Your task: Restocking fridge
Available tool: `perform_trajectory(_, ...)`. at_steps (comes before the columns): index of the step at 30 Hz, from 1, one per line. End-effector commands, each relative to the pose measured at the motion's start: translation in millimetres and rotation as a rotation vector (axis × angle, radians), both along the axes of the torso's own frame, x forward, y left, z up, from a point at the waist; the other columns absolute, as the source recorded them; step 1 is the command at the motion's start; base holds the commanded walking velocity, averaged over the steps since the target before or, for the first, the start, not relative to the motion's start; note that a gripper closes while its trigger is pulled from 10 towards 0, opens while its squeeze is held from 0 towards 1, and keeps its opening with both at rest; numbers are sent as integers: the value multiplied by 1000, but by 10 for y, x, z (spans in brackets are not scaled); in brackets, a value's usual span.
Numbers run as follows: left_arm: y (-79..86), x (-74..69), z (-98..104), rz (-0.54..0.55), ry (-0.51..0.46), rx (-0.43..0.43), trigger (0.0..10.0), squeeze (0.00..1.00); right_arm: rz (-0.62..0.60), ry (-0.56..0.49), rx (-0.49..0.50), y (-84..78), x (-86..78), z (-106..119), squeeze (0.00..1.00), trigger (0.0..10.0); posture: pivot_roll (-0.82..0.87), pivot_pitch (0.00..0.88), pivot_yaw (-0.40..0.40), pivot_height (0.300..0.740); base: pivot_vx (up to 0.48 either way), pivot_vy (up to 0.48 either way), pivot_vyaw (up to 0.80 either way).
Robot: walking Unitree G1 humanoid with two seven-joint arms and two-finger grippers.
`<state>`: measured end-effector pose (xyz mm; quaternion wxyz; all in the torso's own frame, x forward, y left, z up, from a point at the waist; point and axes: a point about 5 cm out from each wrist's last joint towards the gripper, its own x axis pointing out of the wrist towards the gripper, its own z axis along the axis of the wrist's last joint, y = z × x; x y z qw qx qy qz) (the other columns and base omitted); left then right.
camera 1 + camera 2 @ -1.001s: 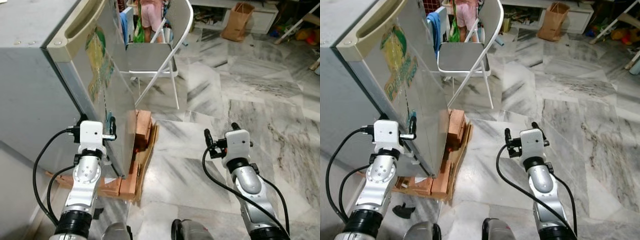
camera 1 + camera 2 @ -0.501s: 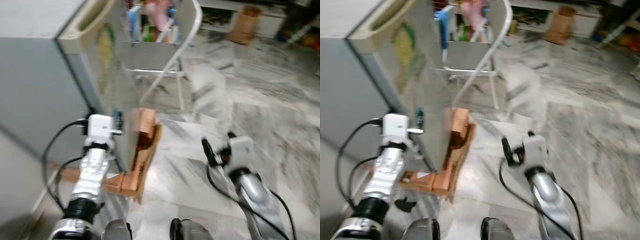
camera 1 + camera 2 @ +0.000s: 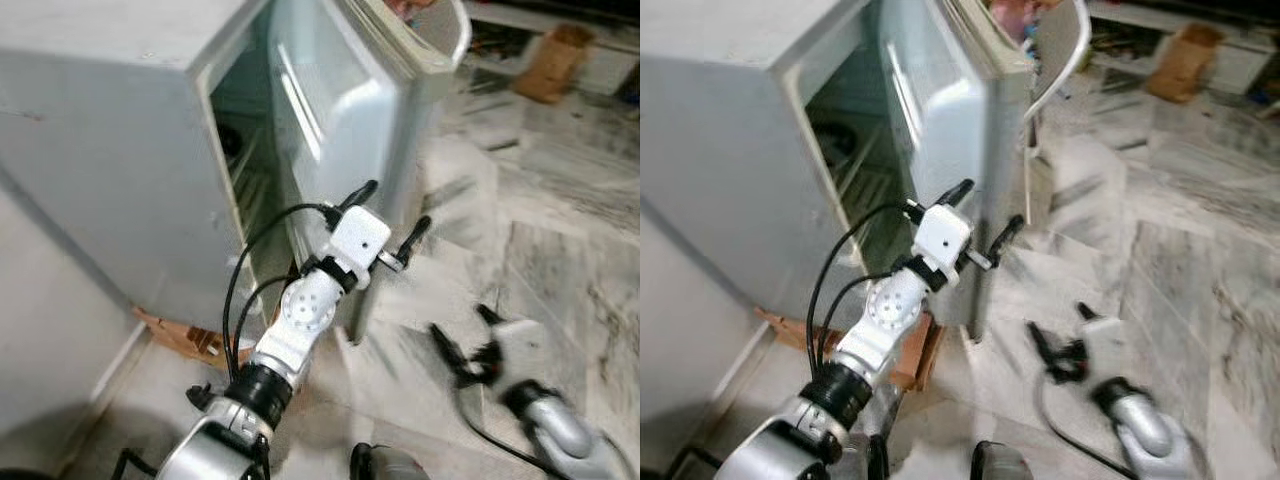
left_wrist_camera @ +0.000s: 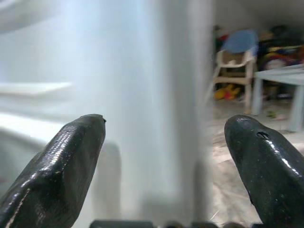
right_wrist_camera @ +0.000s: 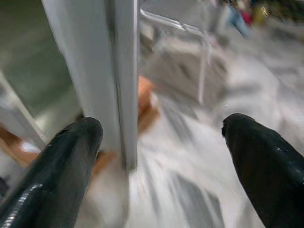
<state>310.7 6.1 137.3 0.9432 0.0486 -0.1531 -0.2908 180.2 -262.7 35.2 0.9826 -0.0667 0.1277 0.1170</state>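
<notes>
The small grey fridge stands with its door swung wide open. Wire shelves show dimly inside, and I can make out a dark round item on them. My left gripper is raised to the door's free edge and is open. In the left wrist view the door's edge lies between the spread fingers. My right gripper hangs low over the marble floor, blurred, and is open and holds nothing. In the right wrist view it points at the door's lower corner.
The fridge rests on wooden blocks and cardboard. A white folding chair stands behind the open door. A brown paper bag sits at the far right. A pale wall closes the left side. Marble floor stretches to the right.
The fridge door, shut a second ago, now stands wide open. My left gripper has risen and moved right with the door's edge. The camera has swung, and the right arm sits lower.
</notes>
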Motion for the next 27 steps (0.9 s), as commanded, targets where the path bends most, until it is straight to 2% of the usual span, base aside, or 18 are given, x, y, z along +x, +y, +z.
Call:
perform_trajectory(1,127,56,-9,42,23,-17,10000,0,-13,4,15,-131,-77,-49,0,10000,33,83,9,740,0,0,0)
perform_trajectory(3,334,82,-53,93,46,-24,10000,0,-22,11,14,-212,-133,-87,0,10000,39,84,9,740,0,0,0)
perform_trajectory(7,606,25,-139,154,47,-22,10000,0,-18,-15,17,-170,-138,-93,0,10000,49,90,6,740,215,-248,0)
perform_trajectory(11,691,-8,-200,189,59,-16,10000,0,0,-49,10,-91,-125,-63,0,10000,47,94,1,740,322,-352,0)
perform_trajectory(14,813,-90,-302,230,86,-5,10000,0,9,-131,-15,-16,-102,14,0,10000,44,99,2,740,334,-341,0)
perform_trajectory(18,891,-149,-333,244,89,18,10000,0,0,-188,5,37,-36,109,0,10000,40,101,11,740,334,-341,0)
perform_trajectory(20,998,-208,-379,266,99,36,10000,0,8,-259,36,138,69,259,0,10000,39,103,20,740,334,-341,0)
perform_trajectory(22,1104,-251,-436,295,126,35,10000,0,47,-311,66,482,475,415,0,10000,41,103,24,740,336,-339,0)
perform_trajectory(24,1173,-295,-474,313,144,40,10000,0,76,-354,77,744,702,572,0,10000,48,104,25,740,334,-341,0)
perform_trajectory(26,1223,-346,-505,327,158,44,10000,0,92,-392,89,917,804,687,0,10000,56,104,23,740,334,-341,0)
perform_trajectory(27,1223,-346,-505,327,158,44,10000,0,92,-392,89,917,804,687,0,10000,56,104,23,740,334,-341,0)
